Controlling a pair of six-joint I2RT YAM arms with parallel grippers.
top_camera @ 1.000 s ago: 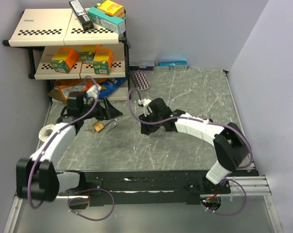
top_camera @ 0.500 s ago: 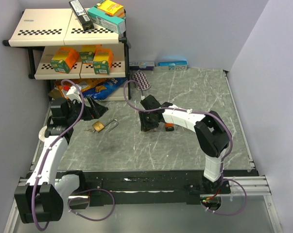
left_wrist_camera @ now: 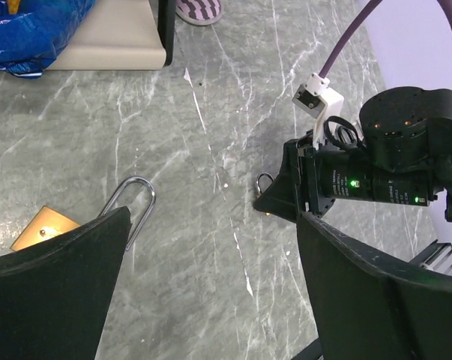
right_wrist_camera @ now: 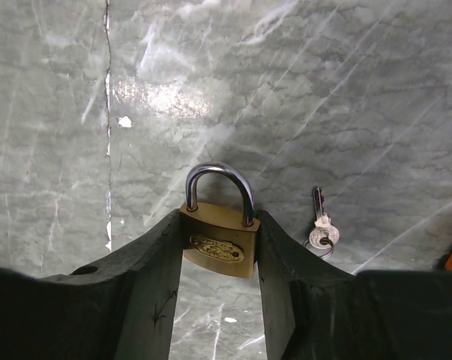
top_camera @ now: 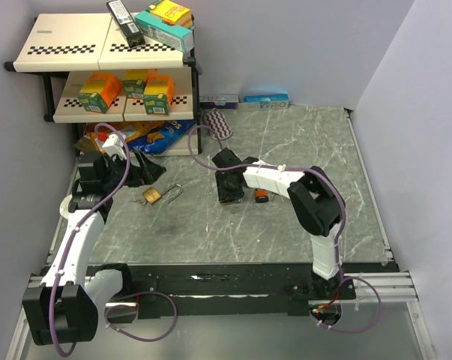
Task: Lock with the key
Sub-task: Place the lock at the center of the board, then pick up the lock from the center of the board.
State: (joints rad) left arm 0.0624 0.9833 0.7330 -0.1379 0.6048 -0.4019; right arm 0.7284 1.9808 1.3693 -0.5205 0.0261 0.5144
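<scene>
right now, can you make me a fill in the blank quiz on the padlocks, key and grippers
The right gripper grips a brass padlock whose steel shackle is ____.
In the right wrist view, a small silver key lies on the grey marble table to that padlock's ____.
The left gripper is wide ____ and holds nothing.
Missing words: closed; right; open.

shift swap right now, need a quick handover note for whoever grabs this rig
Left gripper: open, holding nothing, above the table.
Right gripper: shut on a brass padlock whose shackle looks closed.
Key: loose on the table beside the held padlock, not in any lock.
Second padlock: on the table near the left gripper, shackle swung open.
Done: one padlock gripped.
Left: pick up the key, insert it, turn it.
</scene>
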